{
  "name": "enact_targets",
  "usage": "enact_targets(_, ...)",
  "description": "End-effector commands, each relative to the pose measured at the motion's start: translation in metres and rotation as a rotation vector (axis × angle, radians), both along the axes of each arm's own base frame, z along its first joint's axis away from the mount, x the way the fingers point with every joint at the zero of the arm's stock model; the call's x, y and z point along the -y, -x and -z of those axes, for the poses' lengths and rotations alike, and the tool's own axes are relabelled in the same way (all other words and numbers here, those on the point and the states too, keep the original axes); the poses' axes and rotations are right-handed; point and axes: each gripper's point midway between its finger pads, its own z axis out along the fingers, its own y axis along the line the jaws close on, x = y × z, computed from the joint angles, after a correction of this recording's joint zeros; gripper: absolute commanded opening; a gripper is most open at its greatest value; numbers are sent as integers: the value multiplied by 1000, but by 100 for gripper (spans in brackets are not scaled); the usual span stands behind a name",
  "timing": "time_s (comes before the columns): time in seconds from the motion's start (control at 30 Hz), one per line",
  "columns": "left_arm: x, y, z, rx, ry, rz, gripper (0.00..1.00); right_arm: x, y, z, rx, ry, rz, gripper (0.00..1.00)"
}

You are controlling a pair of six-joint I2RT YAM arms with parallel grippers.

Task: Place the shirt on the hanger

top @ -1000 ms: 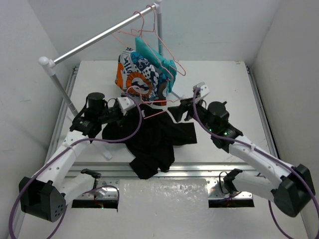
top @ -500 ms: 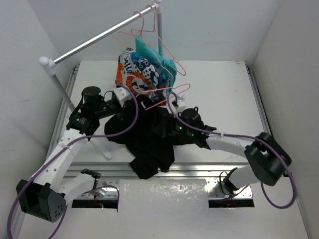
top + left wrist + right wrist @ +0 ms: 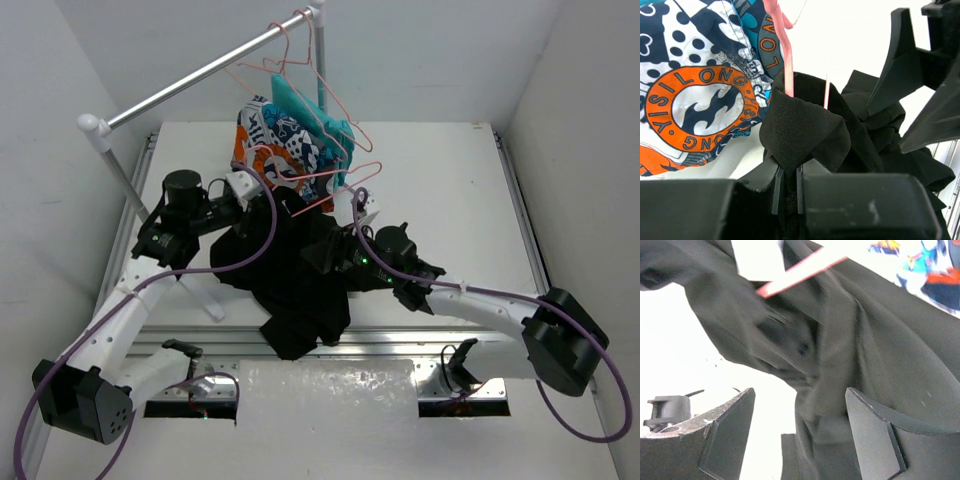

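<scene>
The black shirt (image 3: pixel 300 280) lies bunched on the table between the arms. The pink wire hanger (image 3: pixel 335 192) sticks out of its upper folds. My left gripper (image 3: pixel 278 205) is shut on a fold of the shirt (image 3: pixel 800 125), right beside the hanger wire (image 3: pixel 787 70). My right gripper (image 3: pixel 318 250) is open, with its jaws spread around a hanging fold of the shirt (image 3: pixel 840 350) without pinching it. The hanger wire (image 3: pixel 800 270) crosses above it. The shirt's neck label is not clearly visible.
A patterned orange-blue-white garment (image 3: pixel 270 145) and a teal garment (image 3: pixel 310 115) hang behind the shirt from a metal rail (image 3: pixel 200 72). Other pink hangers (image 3: pixel 300 70) hang there too. The rail's post (image 3: pixel 125 175) stands left of my left arm. The patterned garment (image 3: pixel 695 100) is close to my left gripper.
My right arm has swung left from the table's right side into the shirt, its gripper open. My left gripper has moved slightly back, still holding the shirt fold by the hanger.
</scene>
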Motion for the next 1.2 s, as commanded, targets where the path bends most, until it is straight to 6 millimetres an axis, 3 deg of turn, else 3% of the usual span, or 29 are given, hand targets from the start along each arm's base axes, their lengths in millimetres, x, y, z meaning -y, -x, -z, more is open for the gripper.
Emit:
enact_targets(0.0, 6, -4, -29, 77, 40, 18, 0, -6, -8, -17, 63, -19, 31, 74)
enact_targets(0.03, 7, -4, -30, 81, 43, 19, 0, -11, -10, -4, 30, -1, 29, 75)
enact_targets(0.27, 6, 0, -44, 104, 57, 22, 0, -18, -23, 25, -89, -25, 111, 75)
enact_targets(0.33, 8, 2, -46, 102, 65, 31, 0, -22, -24, 26, -91, -37, 108, 68)
enact_targets(0.37, 8, 3, -47, 101, 69, 35, 0, -25, -28, 22, -81, -48, 108, 62)
enact_targets(0.43, 11, 6, -49, 93, 82, 55, 0, -28, -31, 27, -84, -45, 110, 38)
enact_targets(0.53, 12, 12, -48, 88, 72, 74, 0, -7, -42, 29, -69, -42, 218, 0)
enact_targets(0.57, 10, 14, -50, 100, 63, 76, 0, 12, -45, 42, -93, -29, 269, 0)
enact_targets(0.63, 6, 16, -43, 107, 24, 78, 0, 38, -49, 31, -81, -66, 328, 0)
enact_targets(0.67, 3, 16, -39, 106, 13, 74, 0, 62, -54, 42, -102, -53, 381, 0)
enact_targets(0.73, 1, 20, -30, 102, -21, 104, 0, 92, -61, 28, -67, -61, 428, 0)
enact_targets(0.83, 7, 40, -8, 117, -90, 263, 0, 121, -63, 19, -31, -13, 431, 0)
enact_targets(0.93, 5, 54, 14, 110, -158, 337, 0, 137, -64, 4, -11, 16, 412, 0)
enact_targets(1.03, -6, 42, 29, 131, -244, 293, 0, 148, -61, 6, -23, 64, 387, 0)
enact_targets(1.17, -20, 26, 43, 143, -314, 197, 0, 141, -54, -4, -16, 133, 274, 0)
